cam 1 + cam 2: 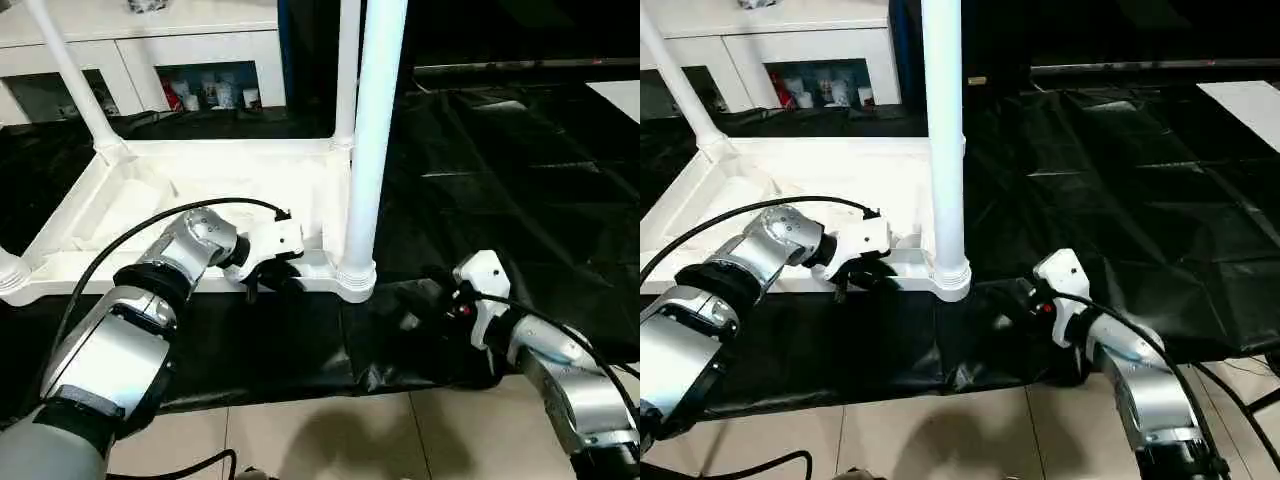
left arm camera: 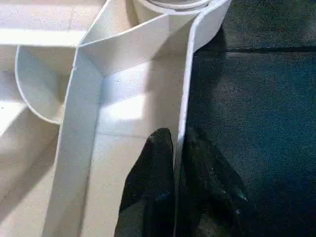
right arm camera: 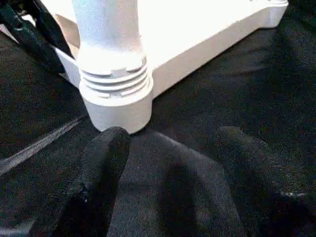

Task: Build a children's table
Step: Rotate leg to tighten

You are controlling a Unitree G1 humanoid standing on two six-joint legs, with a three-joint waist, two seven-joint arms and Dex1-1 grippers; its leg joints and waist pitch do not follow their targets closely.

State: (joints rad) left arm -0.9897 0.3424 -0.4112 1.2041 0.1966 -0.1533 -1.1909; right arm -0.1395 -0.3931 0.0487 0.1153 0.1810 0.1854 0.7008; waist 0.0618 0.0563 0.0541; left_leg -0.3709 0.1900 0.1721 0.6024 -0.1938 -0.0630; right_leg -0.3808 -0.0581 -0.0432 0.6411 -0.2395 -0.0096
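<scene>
A: On the black-covered table, upturned white plastic ribbed tabletop (image 1: 200,190), white tapered tube legs (image 1: 372,140) socketed upright.

B: Left gripper (image 1: 262,278) pinching its near rim; hold firmly. Right gripper (image 3: 168,197) empty, agape beside corner socket (image 3: 116,106).

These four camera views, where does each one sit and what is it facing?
Left eye and right eye: on the head, looking down over both silver forearms at the upturned tabletop.
Left wrist: along the left gripper, fingers pinching the tabletop's rim.
Right wrist: along the open right gripper toward the near leg.
All share that corner.
</scene>
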